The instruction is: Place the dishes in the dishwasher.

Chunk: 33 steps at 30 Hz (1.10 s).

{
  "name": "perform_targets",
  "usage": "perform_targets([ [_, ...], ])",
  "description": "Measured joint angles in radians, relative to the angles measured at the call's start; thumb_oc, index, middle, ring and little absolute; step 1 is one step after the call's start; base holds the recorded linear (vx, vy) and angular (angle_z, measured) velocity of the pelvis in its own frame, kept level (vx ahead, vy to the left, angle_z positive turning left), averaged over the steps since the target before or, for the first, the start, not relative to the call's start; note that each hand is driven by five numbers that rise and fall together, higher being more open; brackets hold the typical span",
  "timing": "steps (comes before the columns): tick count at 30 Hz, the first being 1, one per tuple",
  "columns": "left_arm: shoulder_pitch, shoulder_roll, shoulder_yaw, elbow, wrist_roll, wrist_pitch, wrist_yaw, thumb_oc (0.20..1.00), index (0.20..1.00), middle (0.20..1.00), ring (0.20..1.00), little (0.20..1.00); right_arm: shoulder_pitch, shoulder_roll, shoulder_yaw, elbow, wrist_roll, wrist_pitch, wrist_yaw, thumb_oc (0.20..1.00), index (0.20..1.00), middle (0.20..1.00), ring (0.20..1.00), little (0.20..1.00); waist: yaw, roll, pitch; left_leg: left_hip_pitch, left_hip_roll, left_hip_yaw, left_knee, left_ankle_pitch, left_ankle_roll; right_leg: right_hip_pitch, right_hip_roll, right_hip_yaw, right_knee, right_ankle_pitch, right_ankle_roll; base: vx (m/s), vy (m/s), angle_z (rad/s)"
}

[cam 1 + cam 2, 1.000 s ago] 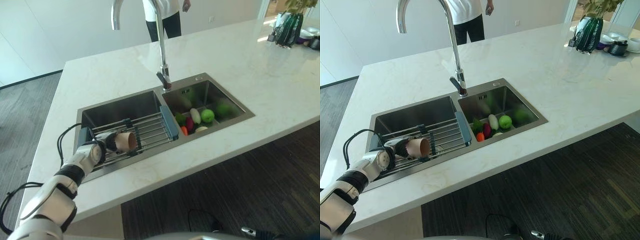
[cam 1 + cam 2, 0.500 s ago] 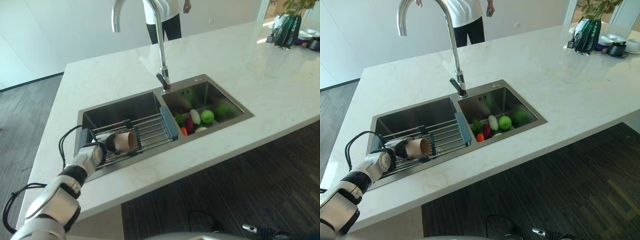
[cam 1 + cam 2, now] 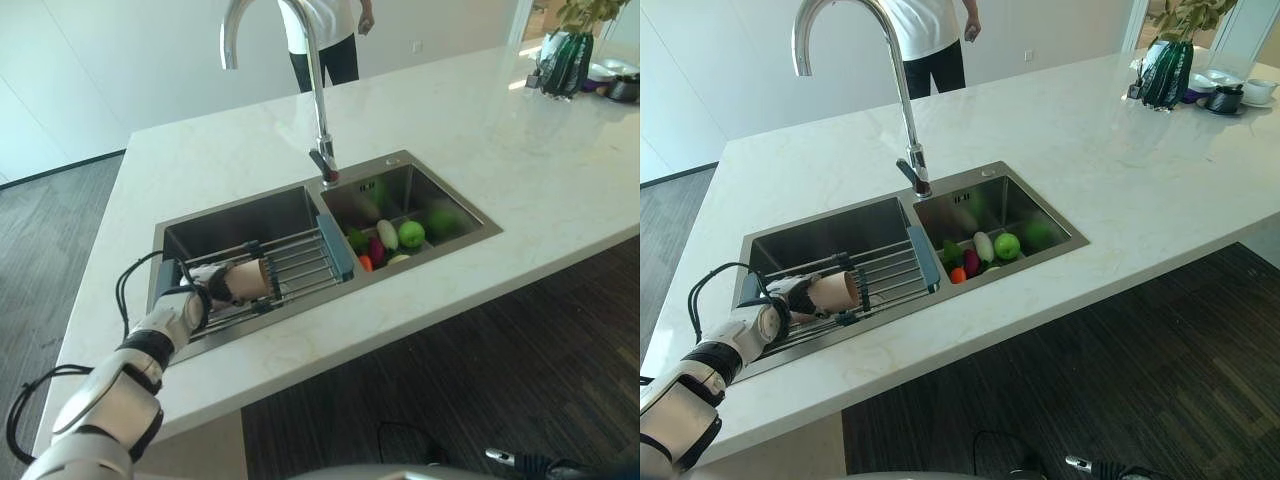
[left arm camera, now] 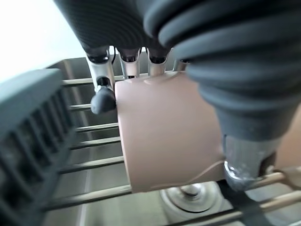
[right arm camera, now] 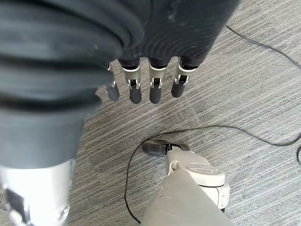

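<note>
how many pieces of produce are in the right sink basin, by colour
Green: 2, an apple and a leafy piece
White: 2, an oblong one and one at the front wall, partly hidden
Dark red: 1
Orange-red: 1
Total: 6 that can be told apart

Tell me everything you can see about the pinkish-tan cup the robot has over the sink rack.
The pinkish-tan cup is a plain, matte cylinder, smooth like ceramic or plastic; no handle is visible. It lies on its side over the metal bar rack in the left basin of the steel sink, its open mouth facing the rack's blue end piece. The left hand grips it, fingers over one side and thumb on the other. Whether it rests on the bars is unclear.
</note>
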Motion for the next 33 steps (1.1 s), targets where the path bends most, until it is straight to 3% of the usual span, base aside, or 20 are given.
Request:
perform_targets([
  [3,0.009,0.001,0.01,-0.063,-0.016,-0.055,0.033,0.2,0.2,0.2,0.2,0.2,-0.002,0.0,0.014,0.0,0.001,-0.003,0.0,1.0,1.0,1.0,1.0,1.0,0.016,0.0,0.0,0.001,0.0,-0.001,0.0,0.0,0.0,0.001,0.0,-0.001,0.0,0.0,-0.001,-0.04,-0.025,0.02],
  [4,0.035,0.004,0.076,-0.132,-0.046,-0.08,0.041,0.2,0.2,0.2,0.2,0.2,0.0,0.0,0.014,0.001,0.001,-0.012,0.0,1.0,1.0,1.0,1.0,1.0,0.025,-0.001,0.0,0.001,0.002,-0.007,0.0,0.0,0.0,0.01,0.001,-0.007,0.0,0.0,-0.001,-0.03,-0.042,0.04],
  [6,0.038,0.007,0.114,-0.17,-0.085,-0.11,0.053,0.2,0.2,0.2,0.2,0.2,0.002,0.001,0.014,0.002,0.002,-0.017,0.001,1.0,1.0,1.0,1.0,1.0,0.025,-0.001,0.001,0.007,0.003,-0.024,0.0,0.0,0.0,0.025,0.0,-0.022,-0.001,-0.003,0.001,-0.02,-0.038,0.18],
  [8,0.038,0.013,0.126,-0.19,-0.116,-0.125,0.072,0.2,0.2,0.2,0.2,0.2,0.001,0.001,0.014,0.001,0.002,-0.018,0.0,1.0,1.0,1.0,1.0,1.0,0.031,-0.001,0.001,0.016,0.005,-0.028,0.0,0.0,-0.001,0.037,-0.001,-0.027,-0.007,-0.019,0.015,-0.02,-0.043,0.14],
  [10,0.05,0.029,0.156,-0.231,-0.117,-0.14,0.074,0.2,0.2,0.2,0.2,0.2,0.001,0.004,0.013,0.002,0.003,-0.019,0.001,1.0,1.0,1.0,1.0,1.0,0.041,-0.001,0.002,0.014,0.007,-0.03,0.0,0.0,-0.001,0.036,-0.002,-0.029,-0.007,-0.028,0.001,-0.01,-0.03,0.04],
  [15,0.112,0.099,0.257,-0.386,-0.178,-0.196,0.116,0.2,0.2,0.2,0.2,0.2,0.043,0.011,0.013,0.004,0.006,-0.034,0.002,1.0,1.0,1.0,1.0,1.0,0.066,-0.002,0.002,0.014,0.009,-0.06,0.0,0.0,-0.002,0.057,0.0,-0.055,-0.007,-0.02,0.004,0.0,-0.079,0.13],
  [19,0.169,0.113,0.438,-0.476,-0.441,-0.245,0.159,0.2,0.2,0.2,0.2,0.2,0.06,0.032,0.013,0.003,0.041,-0.063,0.007,1.0,1.0,1.0,1.0,1.0,0.097,-0.003,0.001,0.011,0.012,-0.087,0.0,0.001,-0.002,0.072,0.0,-0.077,-0.003,-0.027,0.008,-0.01,-0.215,0.19],
  [22,0.288,0.025,0.63,-0.706,-0.603,-0.246,0.133,0.2,0.2,0.2,0.2,0.2,0.068,0.06,0.01,0.002,0.042,-0.085,0.008,1.0,1.0,1.0,1.0,1.0,0.114,-0.009,0.0,0.01,0.017,-0.105,0.0,0.003,-0.005,0.083,0.004,-0.089,-0.007,-0.03,0.005,-0.02,-0.256,0.13],
  [25,0.364,-0.025,0.687,-0.902,-0.695,-0.273,0.111,0.2,0.2,0.2,0.2,0.2,0.079,0.076,0.012,-0.004,0.042,-0.09,0.013,1.0,1.0,1.0,1.0,1.0,0.144,-0.015,-0.005,0.009,0.03,-0.115,0.0,0.004,-0.005,0.089,0.007,-0.105,-0.007,-0.046,0.013,0.0,-0.326,0.11],
  [28,0.475,-0.155,0.722,-1.023,-0.8,-0.282,0.061,0.2,0.2,0.2,0.2,0.2,0.079,0.082,0.015,-0.026,0.035,-0.082,0.031,1.0,1.0,1.0,1.0,1.0,0.174,-0.008,-0.007,0.007,0.04,-0.143,0.001,0.011,0.001,0.092,0.017,-0.111,-0.007,-0.057,-0.004,-0.08,-0.25,0.06],
  [29,0.535,-0.225,0.727,-1.042,-0.829,-0.276,0.042,0.2,0.2,0.2,0.2,0.2,0.077,0.089,0.022,-0.043,0.02,-0.078,0.034,1.0,1.0,1.0,1.0,1.0,0.184,-0.011,-0.006,-0.003,0.041,-0.165,0.001,0.03,0.022,0.089,0.018,-0.117,-0.007,-0.057,-0.005,-0.28,-0.204,0.08],
  [30,0.547,-0.242,0.725,-1.043,-0.835,-0.274,0.038,0.2,0.2,0.2,0.2,0.2,0.077,0.091,0.029,-0.049,0.019,-0.076,0.033,1.0,1.0,1.0,1.0,1.0,0.19,-0.012,-0.005,-0.01,0.041,-0.177,0.001,0.04,0.032,0.086,0.018,-0.119,-0.006,-0.056,-0.005,-0.32,-0.211,0.47],
  [31,0.59,-0.357,0.699,-1.083,-0.865,-0.277,0.032,0.2,0.2,0.2,0.2,0.2,0.089,0.089,0.063,-0.125,0.018,-0.055,0.027,1.0,1.0,1.0,1.0,1.0,0.195,-0.019,0.016,-0.092,0.047,-0.228,0.041,0.069,0.038,0.028,0.013,-0.149,0.06,-0.063,-0.027,-0.35,-0.183,0.64],
  [32,0.603,-0.356,0.654,-1.079,-0.877,-0.27,0.017,0.2,0.2,0.2,0.2,0.2,0.052,0.104,0.076,-0.118,0.018,-0.044,0.021,1.0,1.0,1.0,1.0,1.0,0.224,-0.037,0.053,-0.137,0.04,-0.243,0.035,0.144,0.089,0.001,0.013,-0.174,0.076,-0.08,-0.037,-0.4,-0.213,0.78],
  [33,0.603,-0.352,0.643,-1.083,-0.878,-0.27,0.017,0.2,0.2,0.2,0.2,0.2,0.034,0.105,0.086,-0.123,0.018,-0.039,0.02,1.0,1.0,1.0,1.0,1.0,0.23,-0.046,0.069,-0.157,0.032,-0.249,0.03,0.19,0.11,-0.004,0.008,-0.19,0.081,-0.077,-0.042,-0.43,-0.235,0.71],
])
